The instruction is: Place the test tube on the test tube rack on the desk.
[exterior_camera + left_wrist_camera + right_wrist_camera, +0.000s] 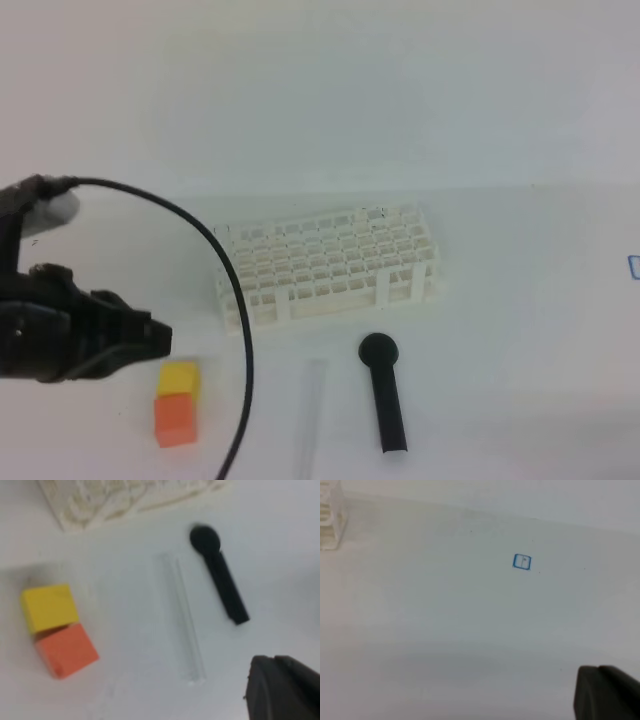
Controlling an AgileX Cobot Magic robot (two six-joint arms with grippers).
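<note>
The test tube (312, 408) lies flat on the desk (520, 330), just in front of the test tube rack (330, 265); nothing holds it. In the left wrist view the test tube (181, 616) runs lengthways between the cubes and the black stick, with the rack (125, 500) at the top edge. My left gripper (160, 338) hovers left of the tube, above the cubes, shut and empty. Only a dark corner of the left gripper (282, 690) shows in its own view. My right gripper (606, 694) is likewise a dark corner over bare desk, shut with nothing in it.
A black round-headed stick (385, 395) lies right of the tube. A yellow cube (180, 378) and an orange cube (175, 420) touch each other left of it. A black cable (235, 300) arcs from the left arm past the rack. A small blue square mark (522, 561) is on the desk at the right.
</note>
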